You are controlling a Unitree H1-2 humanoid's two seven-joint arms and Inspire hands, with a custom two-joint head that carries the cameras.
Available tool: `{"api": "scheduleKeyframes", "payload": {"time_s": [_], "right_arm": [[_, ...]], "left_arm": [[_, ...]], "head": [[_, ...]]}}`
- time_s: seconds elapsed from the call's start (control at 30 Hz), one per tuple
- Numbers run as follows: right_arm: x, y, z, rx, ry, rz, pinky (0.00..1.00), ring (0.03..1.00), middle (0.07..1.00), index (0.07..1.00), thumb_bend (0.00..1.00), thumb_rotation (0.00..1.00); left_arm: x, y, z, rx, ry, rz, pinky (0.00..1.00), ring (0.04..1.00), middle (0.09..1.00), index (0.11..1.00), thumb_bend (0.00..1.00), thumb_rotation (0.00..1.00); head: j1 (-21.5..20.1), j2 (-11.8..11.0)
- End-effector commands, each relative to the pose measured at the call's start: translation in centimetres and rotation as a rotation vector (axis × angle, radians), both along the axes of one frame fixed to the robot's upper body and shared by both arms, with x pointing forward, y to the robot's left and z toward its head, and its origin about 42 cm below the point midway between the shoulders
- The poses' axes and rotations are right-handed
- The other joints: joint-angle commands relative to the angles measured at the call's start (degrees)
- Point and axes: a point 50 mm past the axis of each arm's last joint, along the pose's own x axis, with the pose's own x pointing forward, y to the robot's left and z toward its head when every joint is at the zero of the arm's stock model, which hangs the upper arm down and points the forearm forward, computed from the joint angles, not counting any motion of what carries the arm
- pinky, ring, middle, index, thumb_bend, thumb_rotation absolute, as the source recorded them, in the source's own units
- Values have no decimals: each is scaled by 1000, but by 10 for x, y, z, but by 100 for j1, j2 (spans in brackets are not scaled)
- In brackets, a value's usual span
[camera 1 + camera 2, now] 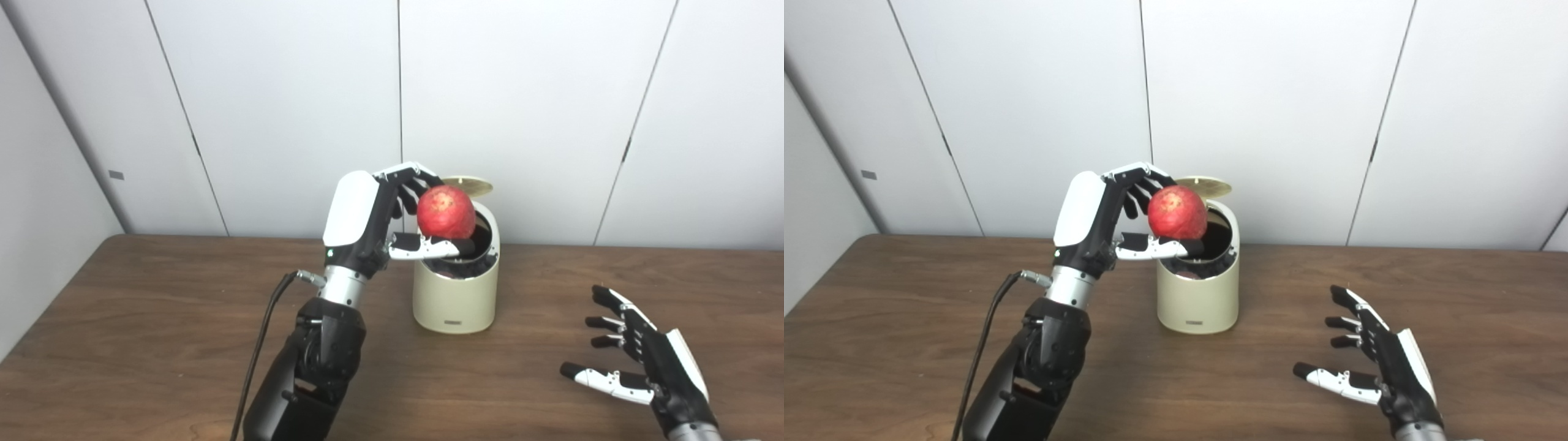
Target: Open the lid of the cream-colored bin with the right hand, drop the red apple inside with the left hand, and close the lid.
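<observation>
Cream-coloured and rounded, the bin (456,288) stands upright on the dark wooden table (153,318), near the middle and towards the far edge, in front of white wall panels (288,92). Its lid (468,184) is up, tipped back behind the opening, with the pale gold underside showing. The mouth of the bin is dark inside; I cannot tell what, if anything, lies in it.

My left hand (392,214) is raised above the table, just beside the bin on its left. It grips the red apple (446,212), with my fingers (409,173) curled over the top and back of the fruit and my thumb (429,246) stretched flat underneath it. The apple is held directly over the bin's open mouth, partly in front of the rim, and is not yet inside. Its skin is red with a paler, speckled patch near the top. A black cable (260,343) runs along my left forearm down to the bottom edge.

My right hand (1381,364) hovers low over the table at the lower right, well apart from the bin. It holds nothing: its black-tipped fingers (1344,299) are spread and pointing left towards the bin, with the thumb (1326,376) stretched out below them. The back of this hand shows a white plate.
</observation>
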Motion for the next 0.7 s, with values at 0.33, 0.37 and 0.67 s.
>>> {"api": "scheduleKeyframes", "payload": {"time_s": [0.33, 0.37, 0.67], "right_arm": [[3, 0, 14, -25, -94, 10, 642, 769, 899, 873, 694, 224], [3, 0, 15, -24, -93, 11, 643, 773, 901, 874, 693, 223], [-1, -1, 12, -28, -94, 2, 635, 764, 893, 880, 688, 215]], "left_arm": [[16, -12, 11, -8, -132, 18, 287, 394, 462, 497, 525, 0], [18, -13, 10, -3, -147, 27, 292, 397, 466, 494, 525, 0], [34, -15, -4, 39, -285, 93, 339, 401, 467, 495, 526, 0]], "head": [[-80, 7], [-84, 9], [-145, 25]]}}
